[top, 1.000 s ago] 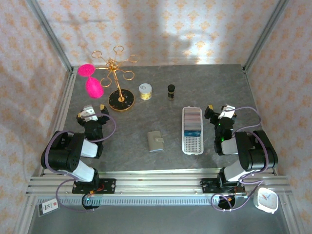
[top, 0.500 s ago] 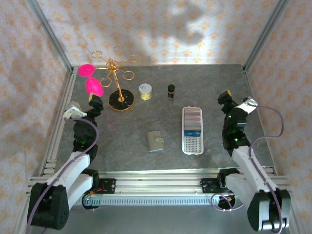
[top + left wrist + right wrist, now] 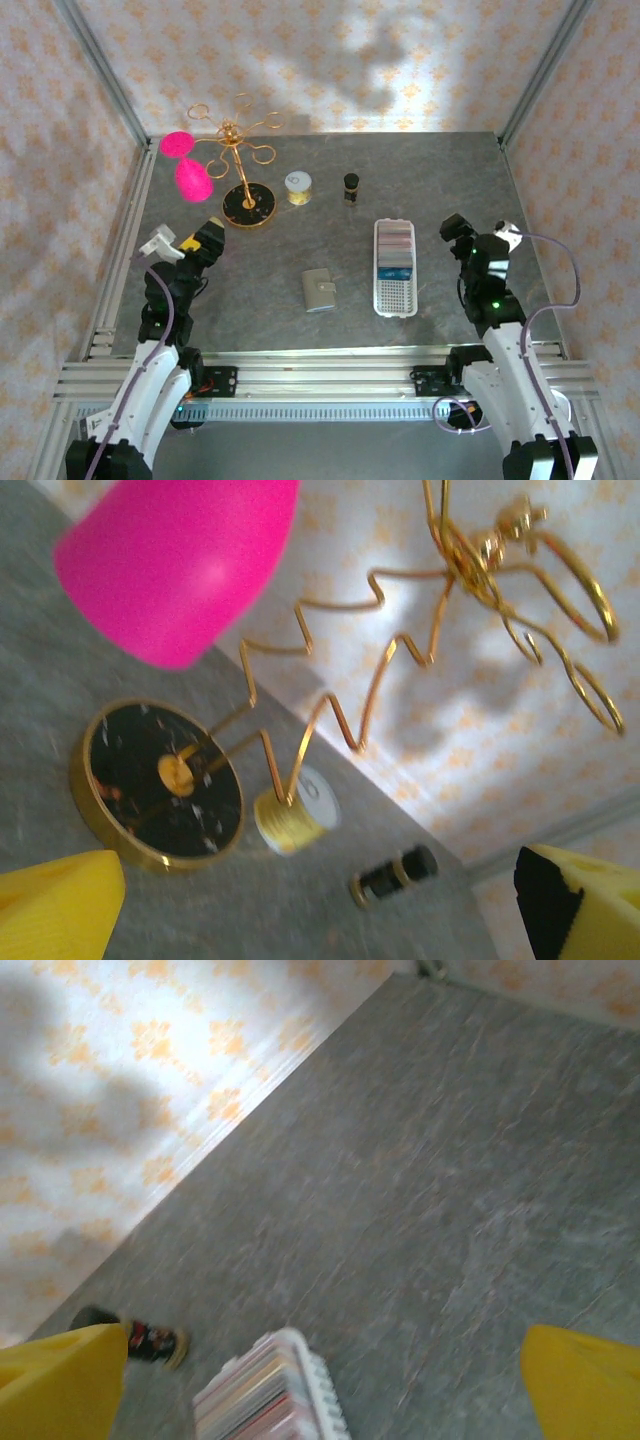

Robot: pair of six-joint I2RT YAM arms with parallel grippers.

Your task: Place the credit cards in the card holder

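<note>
Plainly the right gripper is nearer: the cards sit in the tray just left of its wide-apart jaws, long axis running away from the bases. The holder lies mid-table, seemingly folded shut; the left gripper, jaws also apart, hangs farther off

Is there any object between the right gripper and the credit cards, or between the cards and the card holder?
Nothing visible does. The open right gripper is right of the white tray holding the credit cards, bare table between. The card holder lies left of the tray, bare table between too.
</note>
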